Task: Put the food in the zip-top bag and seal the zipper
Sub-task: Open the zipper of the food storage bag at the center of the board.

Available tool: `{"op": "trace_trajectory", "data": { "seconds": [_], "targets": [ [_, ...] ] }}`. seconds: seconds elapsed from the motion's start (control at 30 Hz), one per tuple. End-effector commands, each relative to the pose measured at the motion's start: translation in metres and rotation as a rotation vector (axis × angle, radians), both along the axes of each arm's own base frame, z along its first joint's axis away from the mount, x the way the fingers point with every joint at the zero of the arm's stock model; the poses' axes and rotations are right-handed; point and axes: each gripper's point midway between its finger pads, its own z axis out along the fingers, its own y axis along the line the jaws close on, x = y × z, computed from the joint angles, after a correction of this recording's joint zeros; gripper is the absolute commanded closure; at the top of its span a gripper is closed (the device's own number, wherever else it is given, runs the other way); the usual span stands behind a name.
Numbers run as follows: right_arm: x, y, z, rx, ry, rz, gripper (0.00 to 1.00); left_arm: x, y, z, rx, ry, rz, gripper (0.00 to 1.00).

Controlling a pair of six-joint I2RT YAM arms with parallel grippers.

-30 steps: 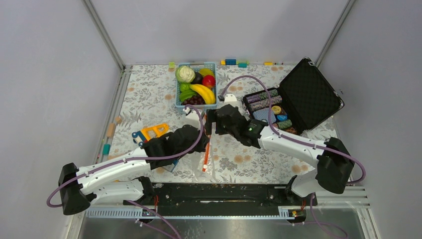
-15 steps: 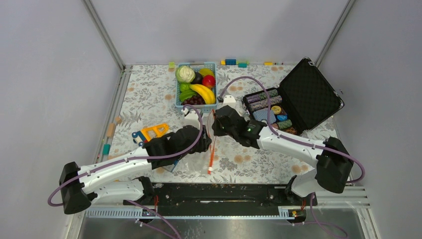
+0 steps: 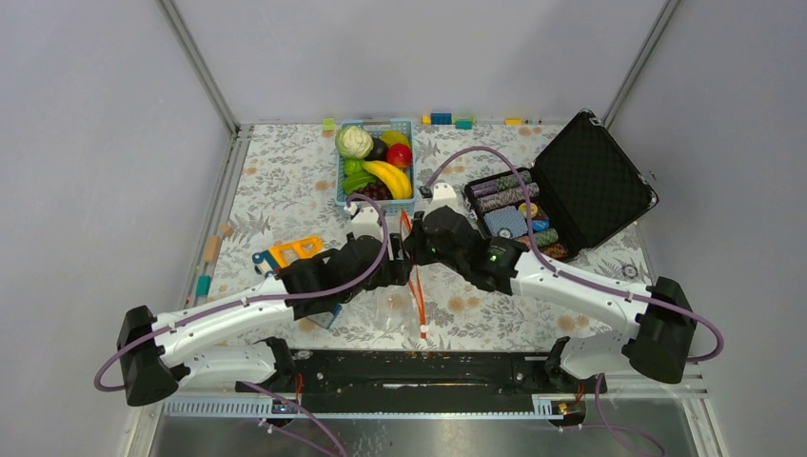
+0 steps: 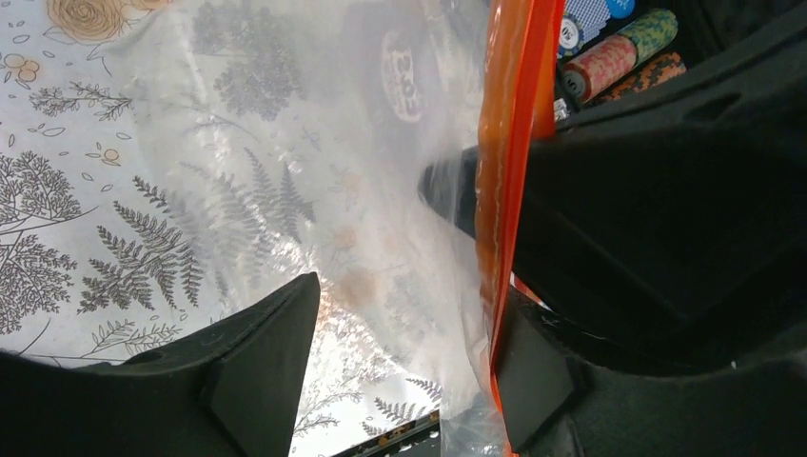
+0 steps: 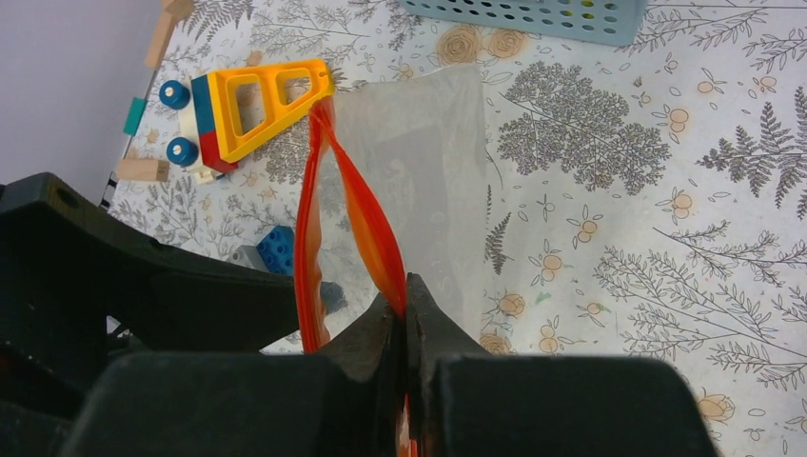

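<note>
Zipper point(image 5: 371, 228) pinched in the right pincer point(image 5: 406, 288), left pincer point(image 4: 404, 345) spread apart beside it

Glossy film against matt black

The zip-top bag point(image 4: 314, 171) is thin, clear plastic film, glossy and crinkled. Its zipper point(image 5: 366, 228) is smooth, half-translucent orange-red plastic. The fingers of my right hand point(image 5: 407, 286) and my left hand point(image 4: 409, 314) are matt black plastic. The desk point(image 5: 619, 219) wears a matt, leaf-printed covering, and the basket point(image 5: 533, 14) is perforated light-blue plastic.
</note>
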Motion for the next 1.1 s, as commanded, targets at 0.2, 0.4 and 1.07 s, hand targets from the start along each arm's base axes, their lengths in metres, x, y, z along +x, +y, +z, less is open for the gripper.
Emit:
{"op": "trace_trajectory", "data": {
  "seconds": [0.2, 0.4, 1.07],
  "targets": [
    [-0.006, -0.014, 0.033, 0.036, -0.086, -0.014, 0.95, 0.013, 0.000, 0.023, -0.040, -0.023, 0.094, 0.81],
    [-0.009, -0.031, 0.016, -0.097, -0.089, 0.013, 0.90, 0.024, 0.047, 0.027, 0.093, -0.064, 0.289, 1.00],
    [0.014, -0.036, -0.003, -0.273, -0.079, -0.079, 0.33, 0.017, 0.120, 0.071, 0.263, -0.134, 0.452, 1.00]
  ]
}}
